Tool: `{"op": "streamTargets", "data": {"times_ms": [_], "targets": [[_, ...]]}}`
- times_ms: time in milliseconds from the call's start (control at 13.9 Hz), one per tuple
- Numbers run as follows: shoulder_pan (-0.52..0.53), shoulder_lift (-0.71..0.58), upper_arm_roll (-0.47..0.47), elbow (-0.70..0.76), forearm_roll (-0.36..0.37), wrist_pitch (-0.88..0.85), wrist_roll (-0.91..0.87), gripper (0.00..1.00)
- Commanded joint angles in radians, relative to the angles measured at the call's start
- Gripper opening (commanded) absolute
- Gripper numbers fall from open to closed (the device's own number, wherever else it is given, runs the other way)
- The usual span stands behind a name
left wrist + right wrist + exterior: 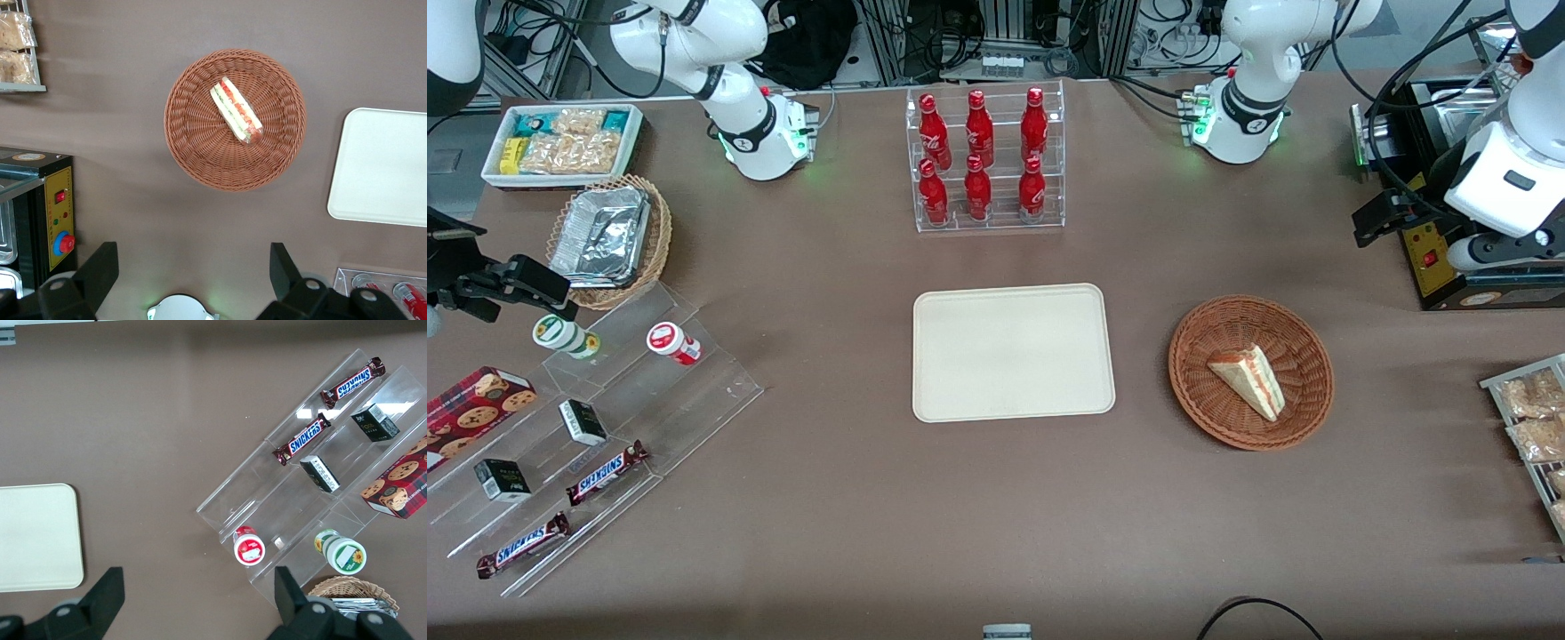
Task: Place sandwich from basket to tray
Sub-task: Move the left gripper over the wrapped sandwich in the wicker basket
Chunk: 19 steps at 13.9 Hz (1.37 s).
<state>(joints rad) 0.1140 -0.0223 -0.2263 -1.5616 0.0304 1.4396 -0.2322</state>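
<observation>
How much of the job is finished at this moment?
Nothing is done yet. The sandwich lies in the basket and the tray is bare. The end effector is open, holds nothing and hovers high above the table, beside the basket. The grasp, the carry and the placing remain.
</observation>
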Motion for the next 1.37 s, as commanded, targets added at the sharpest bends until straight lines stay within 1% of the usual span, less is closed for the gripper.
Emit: {"op": "streamTargets", "data": {"times_ms": [0,216,432,504,648,864,936,1008,1152,1296], "targets": [[-0.001,-0.004,0.01,0.017,-0.01,-0.002,0.02,1.0],[0.003,0.011,0.01,0.002,-0.001,-0.005,0.019,1.0],[0.003,0.091,0.01,-0.027,0.005,0.024,0.017,1.0],[0.003,0.11,0.01,-0.055,0.005,0.068,0.008,1.0],[0.003,0.111,0.01,-0.18,0.003,0.233,-0.016,1.0],[0.001,0.105,0.01,-0.357,0.003,0.468,-0.166,1.0],[0.001,0.114,0.009,-0.383,-0.012,0.507,-0.27,1.0],[0.001,0.12,0.009,-0.406,-0.012,0.533,-0.348,1.0],[-0.004,0.116,0.007,-0.483,-0.013,0.632,-0.421,1.0],[-0.008,0.128,0.002,-0.518,-0.013,0.701,-0.508,1.0]]}}
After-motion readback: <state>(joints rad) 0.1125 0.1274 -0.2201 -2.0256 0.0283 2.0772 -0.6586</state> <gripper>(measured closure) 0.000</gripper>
